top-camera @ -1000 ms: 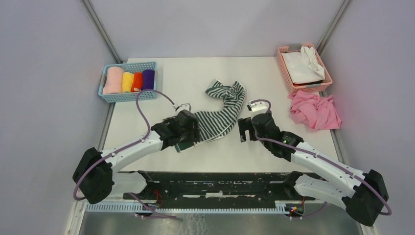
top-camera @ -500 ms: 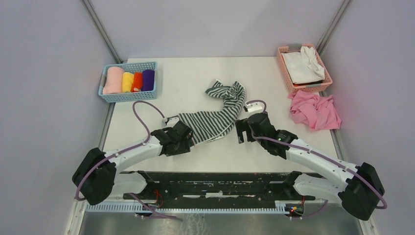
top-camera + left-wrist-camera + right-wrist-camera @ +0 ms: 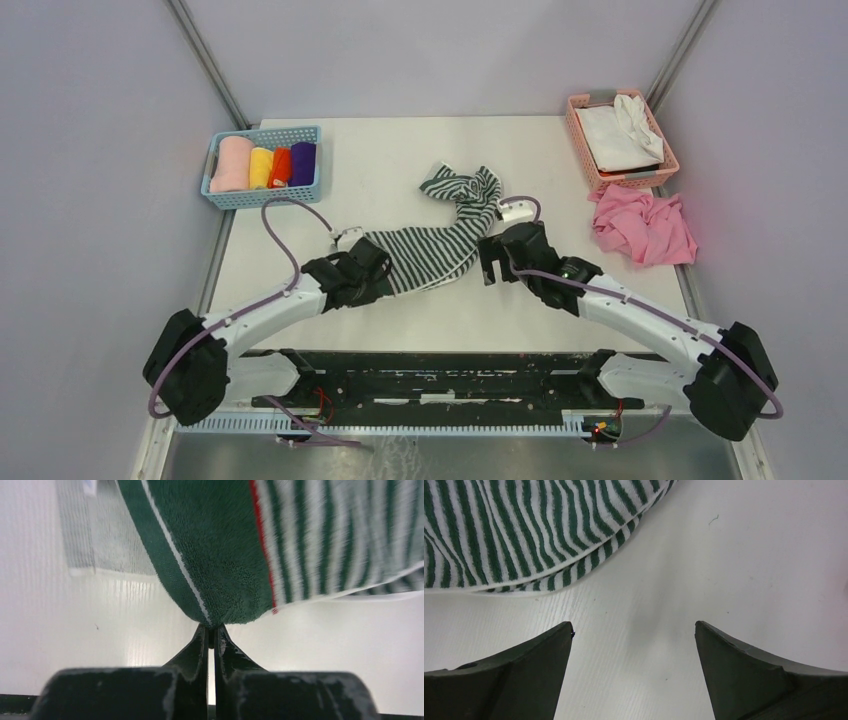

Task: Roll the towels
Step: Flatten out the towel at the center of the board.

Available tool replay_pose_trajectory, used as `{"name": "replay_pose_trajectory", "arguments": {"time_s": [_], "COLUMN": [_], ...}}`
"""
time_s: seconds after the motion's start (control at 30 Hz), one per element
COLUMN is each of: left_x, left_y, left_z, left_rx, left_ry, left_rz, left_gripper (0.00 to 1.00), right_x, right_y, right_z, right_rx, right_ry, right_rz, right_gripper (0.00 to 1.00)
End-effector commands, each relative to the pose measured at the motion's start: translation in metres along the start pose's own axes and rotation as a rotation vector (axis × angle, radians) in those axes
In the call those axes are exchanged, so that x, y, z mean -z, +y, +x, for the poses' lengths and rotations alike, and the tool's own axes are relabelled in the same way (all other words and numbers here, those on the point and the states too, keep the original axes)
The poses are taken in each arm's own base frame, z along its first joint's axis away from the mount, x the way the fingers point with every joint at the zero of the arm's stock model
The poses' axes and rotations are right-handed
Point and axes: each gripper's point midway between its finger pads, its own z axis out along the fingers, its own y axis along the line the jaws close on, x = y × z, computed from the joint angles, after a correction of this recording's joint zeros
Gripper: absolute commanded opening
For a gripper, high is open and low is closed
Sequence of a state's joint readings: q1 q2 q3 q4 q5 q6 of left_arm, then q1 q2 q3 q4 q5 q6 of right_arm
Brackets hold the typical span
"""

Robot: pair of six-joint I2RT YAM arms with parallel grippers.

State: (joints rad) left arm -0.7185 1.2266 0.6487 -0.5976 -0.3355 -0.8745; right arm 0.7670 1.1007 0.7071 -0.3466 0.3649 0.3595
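The green-and-white striped towel [image 3: 440,235] lies crumpled across the middle of the table, running from back right to front left. My left gripper [image 3: 370,272] is at its near-left end. In the left wrist view the left gripper [image 3: 211,630] is shut on the dark green hem of the striped towel [image 3: 220,555], which bulges just past the tips. My right gripper [image 3: 490,262] hovers at the towel's right side. In the right wrist view the right gripper [image 3: 634,627] stands wide open over bare table, with the striped towel [image 3: 524,535] just beyond its left finger. A purple rolled towel [image 3: 303,162] sits in the blue basket.
A blue basket [image 3: 262,197] at the back left holds several rolled towels in pink, yellow, orange and purple. A pink basket [image 3: 630,180] at the back right holds a white cloth [image 3: 620,130]. A crumpled pink cloth [image 3: 645,228] lies in front of it.
My left gripper has closed on the striped towel's near-left edge, having slid slightly left. My right gripper has crept forward and left, closer to the towel, still open.
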Motion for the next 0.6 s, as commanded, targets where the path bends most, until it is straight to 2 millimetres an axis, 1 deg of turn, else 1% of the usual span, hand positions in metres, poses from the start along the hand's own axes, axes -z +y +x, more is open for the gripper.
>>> {"name": "replay_pose_trajectory", "arguments": {"time_s": [0.0, 0.03, 0.1, 0.17, 0.27, 0.4, 0.57], "left_x": [0.054, 0.065, 0.085, 0.101, 0.122, 0.142, 0.156], "left_y": [-0.018, -0.018, -0.012, -0.002, 0.013, 0.018, 0.035], "left_z": [-0.082, -0.094, -0.115, -0.13, -0.149, -0.164, -0.17], "left_rx": [0.082, 0.085, 0.093, 0.093, 0.113, 0.128, 0.142], "left_ry": [-0.215, -0.244, -0.292, -0.328, -0.382, -0.431, -0.472], "left_rz": [0.103, 0.119, 0.129, 0.121, 0.115, 0.141, 0.101], "left_gripper": [0.03, 0.03, 0.03, 0.03, 0.03, 0.03, 0.03], "right_x": [-0.003, -0.006, -0.012, -0.019, -0.035, -0.07, -0.114], "right_y": [0.0, 0.002, 0.001, -0.003, -0.016, -0.036, -0.063], "right_z": [-0.058, -0.064, -0.078, -0.093, -0.112, -0.125, -0.14], "right_rx": [-0.051, -0.064, -0.098, -0.144, -0.259, -0.423, -0.573], "right_ry": [-0.106, -0.108, -0.112, -0.121, -0.122, -0.103, -0.094], "right_rz": [0.024, 0.018, 0.014, 0.017, 0.002, -0.03, -0.088], "right_gripper": [1.0, 1.0, 0.98, 0.97, 0.94, 0.88, 0.75]}}
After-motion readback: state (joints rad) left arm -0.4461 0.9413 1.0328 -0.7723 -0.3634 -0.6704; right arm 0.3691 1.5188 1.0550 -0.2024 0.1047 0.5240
